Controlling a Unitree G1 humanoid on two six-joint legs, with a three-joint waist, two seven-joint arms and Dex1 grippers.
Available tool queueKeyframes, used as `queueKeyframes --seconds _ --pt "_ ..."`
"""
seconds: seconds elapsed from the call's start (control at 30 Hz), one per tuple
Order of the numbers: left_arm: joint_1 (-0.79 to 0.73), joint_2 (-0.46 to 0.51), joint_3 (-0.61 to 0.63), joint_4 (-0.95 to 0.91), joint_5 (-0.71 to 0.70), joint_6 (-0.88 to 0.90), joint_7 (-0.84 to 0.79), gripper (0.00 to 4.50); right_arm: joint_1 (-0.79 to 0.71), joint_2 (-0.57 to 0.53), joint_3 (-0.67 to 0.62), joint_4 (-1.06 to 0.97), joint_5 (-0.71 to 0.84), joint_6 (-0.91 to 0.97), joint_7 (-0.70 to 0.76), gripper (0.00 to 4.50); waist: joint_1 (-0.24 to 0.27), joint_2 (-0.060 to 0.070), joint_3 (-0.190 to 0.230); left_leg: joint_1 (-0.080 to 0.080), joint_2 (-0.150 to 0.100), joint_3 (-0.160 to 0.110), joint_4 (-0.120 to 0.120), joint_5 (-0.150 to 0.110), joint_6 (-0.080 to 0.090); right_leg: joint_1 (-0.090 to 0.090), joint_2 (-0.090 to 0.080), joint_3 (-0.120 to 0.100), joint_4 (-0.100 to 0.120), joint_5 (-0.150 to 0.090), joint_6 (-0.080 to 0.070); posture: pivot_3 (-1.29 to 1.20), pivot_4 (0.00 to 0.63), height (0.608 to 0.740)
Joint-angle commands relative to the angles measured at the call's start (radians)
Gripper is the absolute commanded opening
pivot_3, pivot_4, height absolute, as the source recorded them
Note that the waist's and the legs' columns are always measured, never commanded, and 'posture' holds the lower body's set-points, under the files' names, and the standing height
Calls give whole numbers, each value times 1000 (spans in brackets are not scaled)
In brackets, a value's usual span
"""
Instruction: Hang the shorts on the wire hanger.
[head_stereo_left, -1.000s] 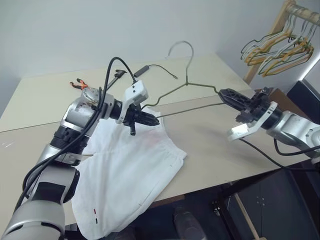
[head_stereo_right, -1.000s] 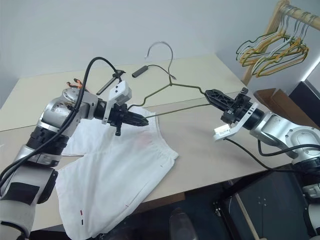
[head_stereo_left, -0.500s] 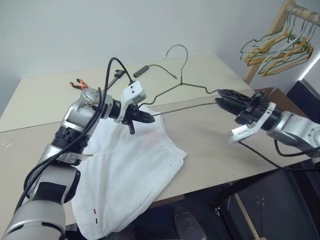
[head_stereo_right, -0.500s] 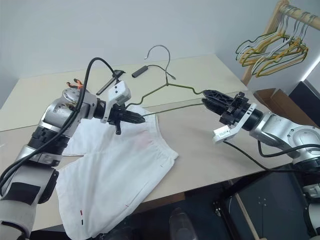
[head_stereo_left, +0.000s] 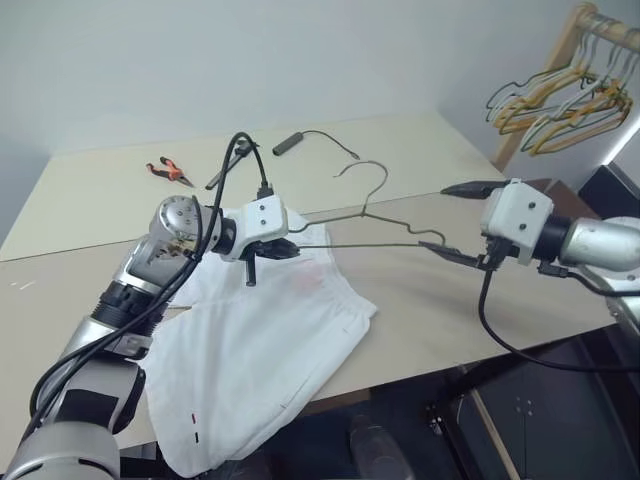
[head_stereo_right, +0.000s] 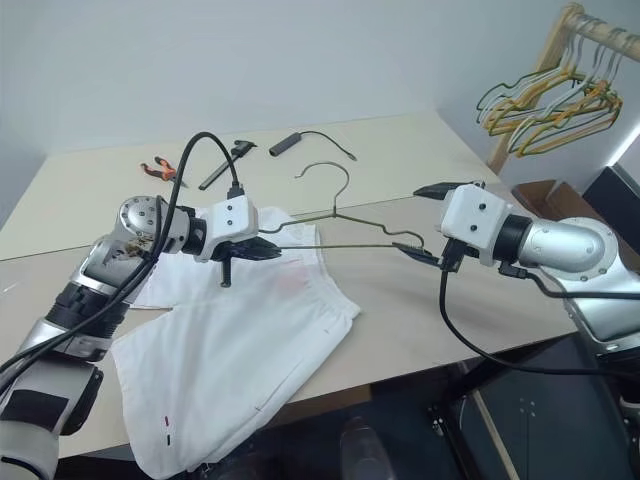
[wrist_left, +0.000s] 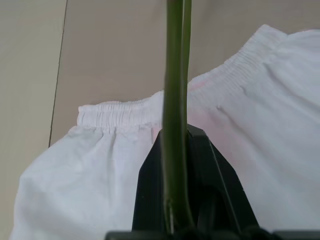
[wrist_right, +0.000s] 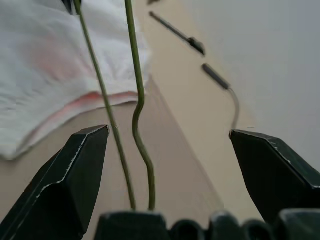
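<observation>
Above the beige table (head_stereo_left: 420, 300), the left gripper (head_stereo_left: 285, 247) pinches the wire hanger (head_stereo_left: 365, 215) over the shorts (head_stereo_left: 260, 340); at 3 o'clock, the right gripper (head_stereo_right: 425, 222) gapes wide around its end, gripping nothing.

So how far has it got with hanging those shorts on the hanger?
Not far. Done: the wire hanger is up off the table. In hand: the left gripper pinches one end of it, while the right gripper stands wide open around the other end, not gripping. Left: the shorts lie flat on the table, not yet on the hanger.
</observation>
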Motion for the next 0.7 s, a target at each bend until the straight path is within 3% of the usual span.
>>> queueKeyframes --seconds 0.03,0.27,0.47,0.6,0.7 --pt "-1 17 38 -42 -11 -13 -19 0 -92 -5 9 12 23 178 155 4480 6 1 -1 0 0 0 0 0 0 -1 0 0 0 0 0 -185 51 740" --pt "9 19 32 -70 -10 -16 -44 0 -222 35 132 13 -133 358 310 4480 27 2 -1 -4 0 0 1 0 0 -4 -1 0 0 0 0 -178 49 740" --pt "20 13 37 -99 -16 -6 -53 0 -279 80 180 27 -218 426 373 4480 33 7 -5 -19 -1 0 12 0 1 -17 -1 0 6 0 1 -175 47 740" --pt "26 11 40 -108 -21 -4 -62 0 -289 112 192 31 -256 440 407 3589 33 7 -5 -19 -1 0 13 0 1 -17 -1 0 6 0 1 -179 51 740" --pt "25 8 40 -108 -22 -2 -63 0 -284 128 192 26 -276 448 425 2569 32 8 -5 -19 -1 0 13 0 1 -17 -1 0 6 0 1 -179 52 740"
